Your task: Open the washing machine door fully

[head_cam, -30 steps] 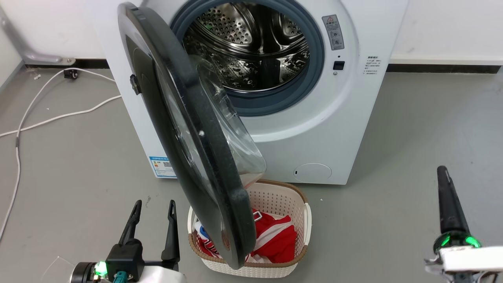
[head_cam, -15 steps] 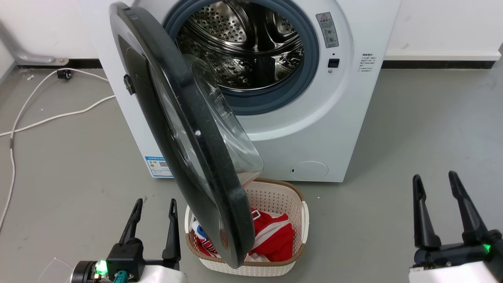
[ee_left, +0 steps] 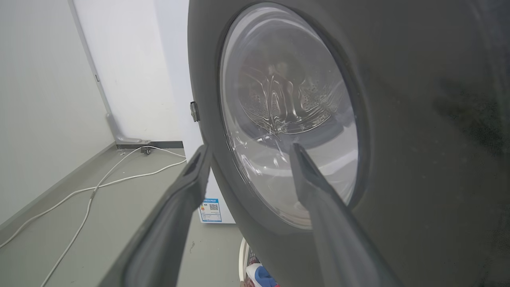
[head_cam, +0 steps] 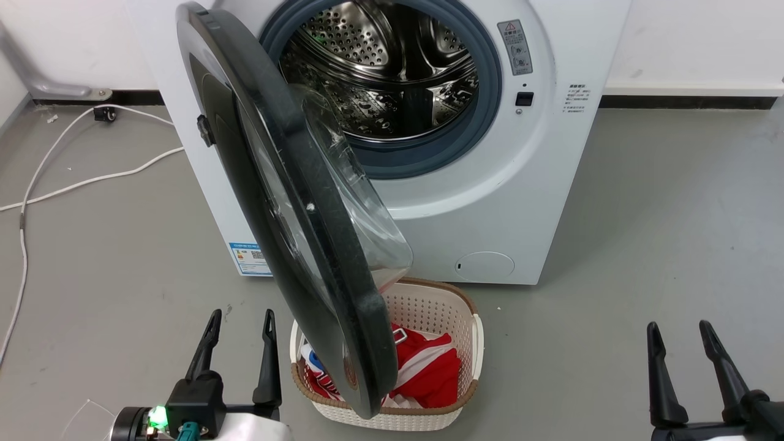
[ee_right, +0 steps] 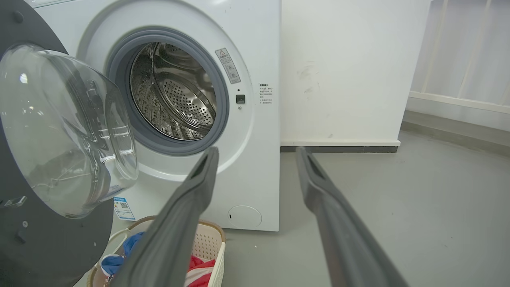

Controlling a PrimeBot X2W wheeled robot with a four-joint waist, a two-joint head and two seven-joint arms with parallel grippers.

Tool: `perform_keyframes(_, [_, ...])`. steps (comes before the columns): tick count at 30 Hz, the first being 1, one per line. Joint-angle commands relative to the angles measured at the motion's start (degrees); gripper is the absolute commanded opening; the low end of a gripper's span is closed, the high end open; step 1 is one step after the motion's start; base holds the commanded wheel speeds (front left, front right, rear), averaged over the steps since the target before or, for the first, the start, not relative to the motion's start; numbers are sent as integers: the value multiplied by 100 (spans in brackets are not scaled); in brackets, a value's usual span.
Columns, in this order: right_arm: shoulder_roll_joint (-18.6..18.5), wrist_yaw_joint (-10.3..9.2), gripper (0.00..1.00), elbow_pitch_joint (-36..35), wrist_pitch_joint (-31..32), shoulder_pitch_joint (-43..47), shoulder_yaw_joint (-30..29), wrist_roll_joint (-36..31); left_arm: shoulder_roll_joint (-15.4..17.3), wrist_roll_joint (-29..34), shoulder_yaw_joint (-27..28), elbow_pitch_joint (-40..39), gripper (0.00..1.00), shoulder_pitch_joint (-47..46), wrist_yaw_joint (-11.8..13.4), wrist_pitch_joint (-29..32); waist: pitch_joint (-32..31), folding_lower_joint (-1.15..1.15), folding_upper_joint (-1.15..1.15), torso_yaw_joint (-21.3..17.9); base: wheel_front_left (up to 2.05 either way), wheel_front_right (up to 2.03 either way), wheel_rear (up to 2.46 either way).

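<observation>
The white washing machine (head_cam: 520,202) stands against the wall with its steel drum exposed. Its round black door (head_cam: 275,202) hangs swung out on the left hinge, edge-on toward me, its glass bowl (head_cam: 361,214) bulging to the right. In the left wrist view the door's outer face (ee_left: 418,139) looms close ahead. In the right wrist view the door (ee_right: 51,239) is at the left beside the machine (ee_right: 259,167). My left gripper (head_cam: 241,318) is open at the lower left, short of the door. My right gripper (head_cam: 680,327) is open at the lower right, well clear of the machine.
A white laundry basket (head_cam: 471,343) with red and blue clothes sits on the floor under the door's lower edge. White cables (head_cam: 79,180) trail over the grey floor at the left. Open floor lies to the right of the machine.
My right gripper turned from edge-on to showing both fingers apart, then dropped lower in the view. The door and left gripper stayed put; the camera shifted slightly.
</observation>
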Motion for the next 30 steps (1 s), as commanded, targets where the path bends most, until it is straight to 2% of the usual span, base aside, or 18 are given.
perform_keyframes(1, [25, -1, 100, 28, -11, 63, 6, 51, -6, 17, -1, -15, 100, 41, 19, -15, -1, 0, 0, -1, 0, 0, 0])
perform_keyframes(8, [25, -1, 100, 109, -11, 90, 21, 138, -6, -16, 7, 3, 100, 41, 34, -15, -7, 0, 0, 11, 0, 0, 0])
perform_keyframes(9, [25, -1, 100, 116, -11, 93, 20, 149, -6, -36, 9, 19, 95, 44, 20, -16, -10, 0, 0, 15, 0, 0, 0])
perform_keyframes(10, [25, -1, 100, 122, -11, 95, 22, 155, -5, -81, 32, 8, 20, 38, 43, -16, -12, 0, 0, 18, 0, 0, 0])
perform_keyframes(11, [25, -1, 100, 130, -11, 96, 20, 158, -7, -81, 23, 4, 0, 42, 13, -16, -16, 0, 0, 22, 0, 0, 0])
perform_keyframes(15, [25, -1, 100, 150, -12, 96, 27, 170, -6, -75, 49, 21, 0, 67, -19, -16, -28, 0, 0, 32, 0, 0, 0])
perform_keyframes(21, [25, -1, 100, 129, -12, 87, 10, 211, -5, -118, 300, -186, 0, -169, 68, -16, -42, 0, 0, 31, 0, 0, 0])
perform_keyframes(30, [23, -1, 100, 200, -12, 86, -23, 279, 140, 117, 520, -1228, 0, -836, 0, -15, -22, 0, 0, 3, 0, 0, 0])
